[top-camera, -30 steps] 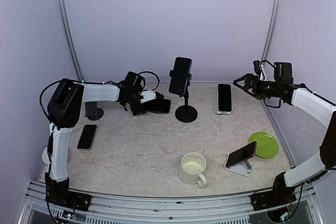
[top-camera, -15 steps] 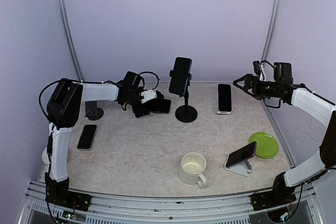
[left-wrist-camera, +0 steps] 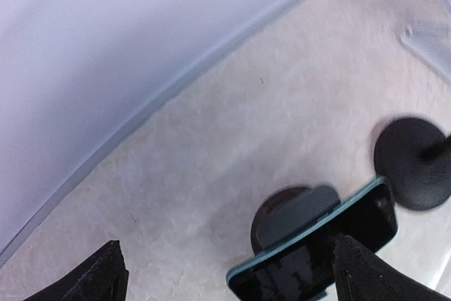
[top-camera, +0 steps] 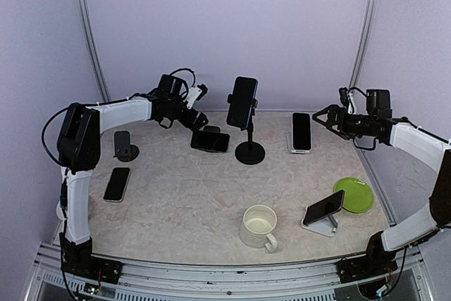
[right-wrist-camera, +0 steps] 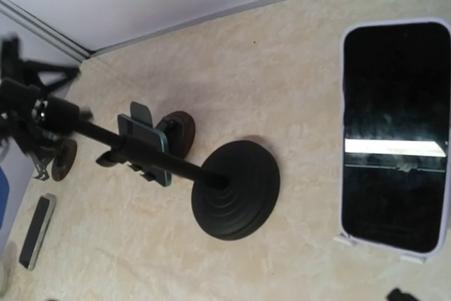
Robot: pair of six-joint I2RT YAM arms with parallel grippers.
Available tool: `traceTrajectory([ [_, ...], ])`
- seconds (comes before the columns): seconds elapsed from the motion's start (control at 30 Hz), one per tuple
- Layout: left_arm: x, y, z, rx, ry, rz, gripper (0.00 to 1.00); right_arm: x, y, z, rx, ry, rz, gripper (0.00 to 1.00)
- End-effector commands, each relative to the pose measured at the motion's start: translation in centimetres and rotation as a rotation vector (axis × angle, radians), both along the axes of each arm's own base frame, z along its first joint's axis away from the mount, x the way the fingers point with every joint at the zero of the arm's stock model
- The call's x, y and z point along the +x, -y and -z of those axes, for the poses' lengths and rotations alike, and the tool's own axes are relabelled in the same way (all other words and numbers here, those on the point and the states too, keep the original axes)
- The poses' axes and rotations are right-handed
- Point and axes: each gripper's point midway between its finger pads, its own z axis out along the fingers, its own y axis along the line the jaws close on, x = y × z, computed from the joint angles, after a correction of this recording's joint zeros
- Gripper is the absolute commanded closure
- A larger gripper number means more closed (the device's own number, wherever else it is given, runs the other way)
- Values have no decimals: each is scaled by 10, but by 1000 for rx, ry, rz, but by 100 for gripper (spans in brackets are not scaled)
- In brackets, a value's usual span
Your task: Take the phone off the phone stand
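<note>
Top view: left hand is up off the worktop near the back wall, fingers spread wide, gripping nothing. The teal-cased phone sits just below and right of it, lying sideways, propped on the small round stand and not touched by either hand. The tall pole stand stands just right of that with a dark phone clamped upright at its top. Right hand hovers at the right rear, fingers wide apart and empty, near the white-cased phone, which leans on its own holder. Front right: an angled phone on a white stand, with a green plate beside it. Cream mug at front centre. Far left: an empty black stand and a flat phone lying on the worktop.

Left wrist view: both fingertips show at the lower corners, well apart, nothing between them. Teal-cased phone low in frame, tilted, resting on the small round stand. Tall pole stand's base disc is at the right edge.

Right wrist view: white-cased phone fills the right side, screen up. Tall pole stand lies across the middle, its base disc central. The right hand's own fingers barely show here, so its spread can't be read from this view
</note>
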Motion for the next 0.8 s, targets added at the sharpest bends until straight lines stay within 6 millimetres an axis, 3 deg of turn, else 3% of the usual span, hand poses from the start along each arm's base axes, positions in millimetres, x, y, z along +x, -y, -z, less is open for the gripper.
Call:
traceTrajectory([
  [0.0,17,18,-44,-263,-49,-233,1,-4,-2,-11,7,48,4,0],
  [0.13,19,26,-38,-363,-108,-337,1,-5,-1,-11,21,36,20,0],
  [0.4,24,41,-14,-340,-160,-396,1,-10,-1,-9,36,35,22,0],
  [0.53,23,51,9,-286,-182,-406,1,-11,-2,-9,36,33,21,0],
  [0.77,18,52,47,-211,-226,-439,1,-12,-1,-9,31,32,18,0],
])
